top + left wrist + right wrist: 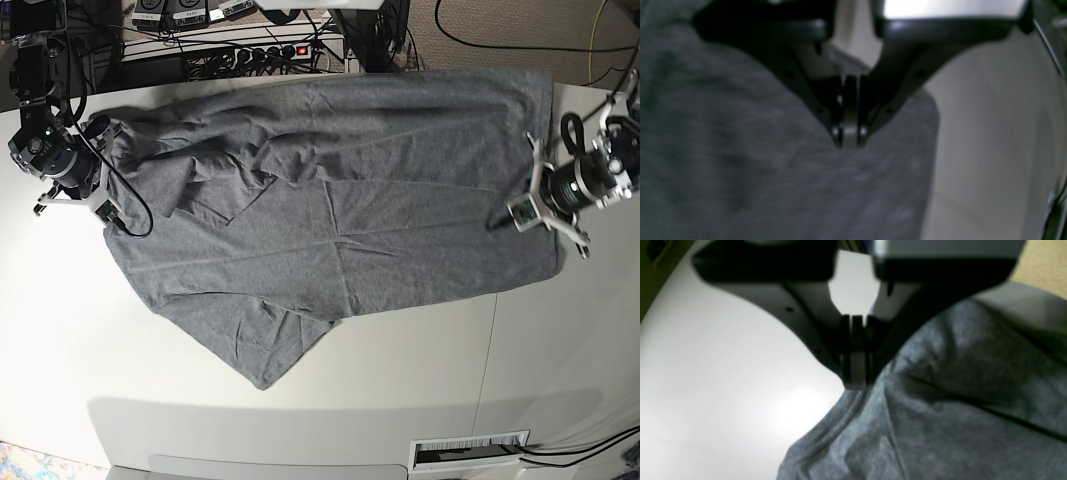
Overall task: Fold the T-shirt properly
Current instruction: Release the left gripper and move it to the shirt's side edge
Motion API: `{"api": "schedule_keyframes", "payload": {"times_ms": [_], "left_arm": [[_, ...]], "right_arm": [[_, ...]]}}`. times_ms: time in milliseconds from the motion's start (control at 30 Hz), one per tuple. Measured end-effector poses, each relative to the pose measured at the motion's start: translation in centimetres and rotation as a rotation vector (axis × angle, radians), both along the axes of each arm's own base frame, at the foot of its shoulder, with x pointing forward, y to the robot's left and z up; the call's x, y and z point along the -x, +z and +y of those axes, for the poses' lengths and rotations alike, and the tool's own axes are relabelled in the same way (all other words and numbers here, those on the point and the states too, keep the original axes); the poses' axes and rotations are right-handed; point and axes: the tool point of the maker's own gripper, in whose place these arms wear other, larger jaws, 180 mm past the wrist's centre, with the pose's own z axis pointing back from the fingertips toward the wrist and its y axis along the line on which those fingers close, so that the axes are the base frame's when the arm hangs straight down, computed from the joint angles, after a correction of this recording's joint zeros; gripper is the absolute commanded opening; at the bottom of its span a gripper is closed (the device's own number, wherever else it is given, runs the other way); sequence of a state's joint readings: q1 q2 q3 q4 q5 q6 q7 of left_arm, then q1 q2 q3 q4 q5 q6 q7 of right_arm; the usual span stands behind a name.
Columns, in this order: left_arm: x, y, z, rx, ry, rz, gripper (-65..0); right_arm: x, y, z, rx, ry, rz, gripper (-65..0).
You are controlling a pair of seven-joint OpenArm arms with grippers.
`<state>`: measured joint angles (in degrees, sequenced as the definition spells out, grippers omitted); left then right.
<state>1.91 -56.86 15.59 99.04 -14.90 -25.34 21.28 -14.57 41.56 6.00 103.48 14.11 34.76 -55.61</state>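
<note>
While you look down from the base view, you have one T-shirt (340, 200) spread across the white bench (300, 420), rumpled at its left end, one sleeve lying toward the near edge. Two arms flank it. Your left gripper (849, 141) is shut and empty above the grey fabric at the shirt's edge; your right gripper (856, 383) is shut and empty above a ribbed seam at the opposite end.

A lab bench: white table (300, 400), power strip (262, 52) and tangled cables (200, 50) behind it.
</note>
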Motion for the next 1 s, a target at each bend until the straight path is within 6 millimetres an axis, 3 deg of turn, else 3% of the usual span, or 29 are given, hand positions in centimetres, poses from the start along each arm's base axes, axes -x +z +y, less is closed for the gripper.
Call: {"api": "schedule_keyframes", "payload": {"times_ms": [300, 533, 700, 900, 1000], "left_arm": [[-6.1, -1.4, 5.1, 0.204, 0.321, 0.025, -64.6], [-9.0, -2.1, 8.1, 0.298, 0.495, 0.033, -48.8], [-9.5, -2.8, 9.7, 0.348, 0.568, 0.066, -40.2], [-8.3, -4.4, 11.2, 0.414, 0.654, 0.15, -40.2], [-7.7, -4.7, 10.0, 0.476, 0.639, 0.212, -40.2]], "right_arm": [[-2.5, 1.9, 0.6, -0.034, -0.001, -0.076, -65.0], [-3.2, 2.4, 0.6, -0.03, -0.002, -0.094, -52.9], [-3.1, 2.4, 0.5, -0.029, -0.004, -0.093, -52.7], [-3.3, 2.6, 0.5, -0.027, -0.005, -0.096, -52.7], [-3.6, 2.9, 0.5, -0.03, -0.005, -0.107, -52.7]]}}
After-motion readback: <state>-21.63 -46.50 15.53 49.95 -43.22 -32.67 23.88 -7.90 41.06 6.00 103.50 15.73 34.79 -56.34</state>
